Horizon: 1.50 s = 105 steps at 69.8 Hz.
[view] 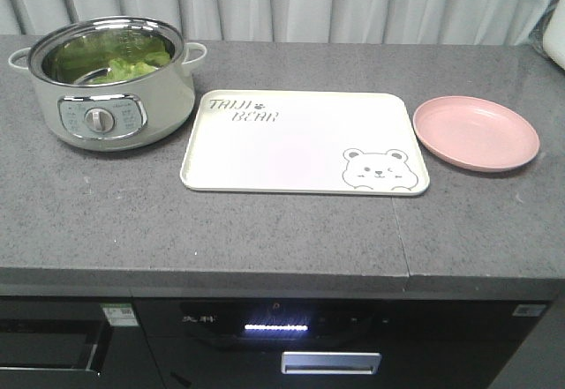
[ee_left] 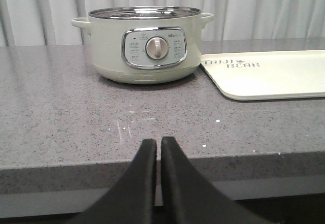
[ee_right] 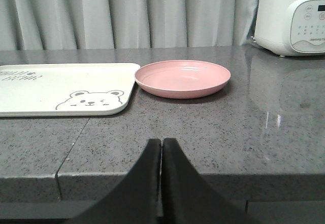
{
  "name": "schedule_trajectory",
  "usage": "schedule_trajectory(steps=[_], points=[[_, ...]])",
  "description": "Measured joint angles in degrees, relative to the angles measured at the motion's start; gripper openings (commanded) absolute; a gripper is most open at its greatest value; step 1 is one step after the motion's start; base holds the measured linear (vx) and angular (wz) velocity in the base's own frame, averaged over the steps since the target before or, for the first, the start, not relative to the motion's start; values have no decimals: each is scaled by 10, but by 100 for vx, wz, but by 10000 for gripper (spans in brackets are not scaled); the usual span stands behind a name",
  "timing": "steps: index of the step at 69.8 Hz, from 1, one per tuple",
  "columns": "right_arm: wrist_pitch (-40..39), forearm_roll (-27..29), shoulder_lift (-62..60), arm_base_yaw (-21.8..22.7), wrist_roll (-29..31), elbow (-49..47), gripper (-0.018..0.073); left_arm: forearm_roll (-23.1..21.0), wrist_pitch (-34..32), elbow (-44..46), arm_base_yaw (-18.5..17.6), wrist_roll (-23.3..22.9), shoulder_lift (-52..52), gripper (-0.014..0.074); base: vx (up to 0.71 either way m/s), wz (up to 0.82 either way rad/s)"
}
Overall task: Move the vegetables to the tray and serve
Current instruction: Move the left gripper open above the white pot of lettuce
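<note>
The lettuce [view: 132, 68] is lying in the pot [view: 106, 115], seemingly as one leaf, and the tray [view: 291, 146] is sitting bare, so the whole transfer is remaining. The left gripper [ee_left: 158, 142] and right gripper [ee_right: 161, 141] are hovering at the counter [view: 265, 230] edge, jaws nearly touching and holding nothing.

Bright, even, diffuse light from above in all views. Glare on steel rim of pot [view: 159, 98]; tray [view: 291, 146] bright, lettering legible; soft short shadow under pink plate [ee_right: 183, 76]. Glossy counter [ee_right: 284, 115], right of right wrist view, mirrors white appliance [ee_right: 292, 18]. Front view slightly soft
</note>
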<state>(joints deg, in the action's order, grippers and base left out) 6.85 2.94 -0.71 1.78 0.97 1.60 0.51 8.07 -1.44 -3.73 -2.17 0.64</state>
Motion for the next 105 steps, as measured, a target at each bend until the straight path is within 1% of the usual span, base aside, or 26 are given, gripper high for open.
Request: schedule_trajectory(steps=[49, 105], points=[[0, 0, 0, 0, 0, 0, -6, 0, 0, 0, 0, 0, 0, -6, 11, 0], [0, 0, 0, 0, 0, 0, -6, 0, 0, 0, 0, 0, 0, -6, 3, -2]])
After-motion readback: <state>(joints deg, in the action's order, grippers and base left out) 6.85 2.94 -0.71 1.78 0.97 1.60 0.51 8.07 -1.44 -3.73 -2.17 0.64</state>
